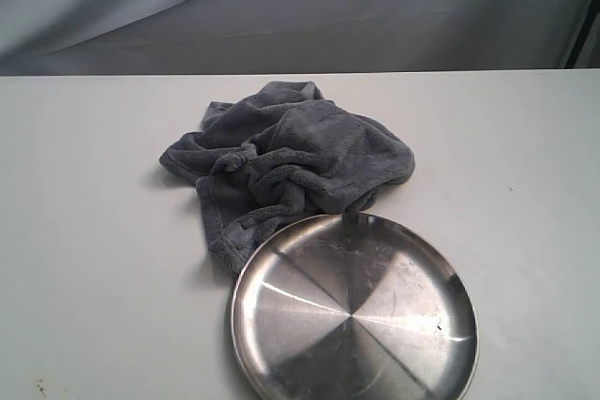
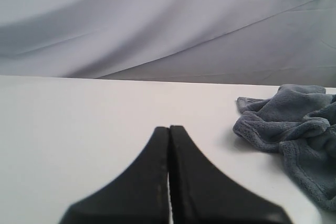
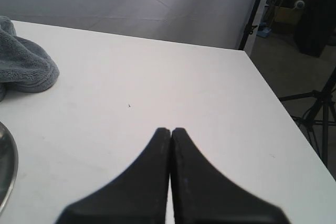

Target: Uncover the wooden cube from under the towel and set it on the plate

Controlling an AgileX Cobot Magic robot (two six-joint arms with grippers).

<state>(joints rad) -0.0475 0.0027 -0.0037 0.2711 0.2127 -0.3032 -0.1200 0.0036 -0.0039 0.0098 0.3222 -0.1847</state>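
A crumpled dark grey-blue towel point(image 1: 286, 161) lies in a heap at the middle of the white table, its near fold touching the far rim of the steel plate point(image 1: 281, 250). The wooden cube is hidden. Neither gripper shows in the exterior view. My left gripper point(image 2: 169, 128) is shut with nothing in it, well above bare table, with the towel point(image 2: 294, 129) off to one side. In the right wrist view my right gripper point(image 3: 171, 130) is also shut and empty; an edge of the towel point(image 3: 23, 66) and a sliver of the plate point(image 3: 6, 174) show beside it.
The white table point(image 1: 94, 231) ends at a grey cloth backdrop point(image 1: 300, 7). In the right wrist view the table's side edge point(image 3: 273, 98) drops to a floor with stands and tripod legs point(image 3: 315, 108).
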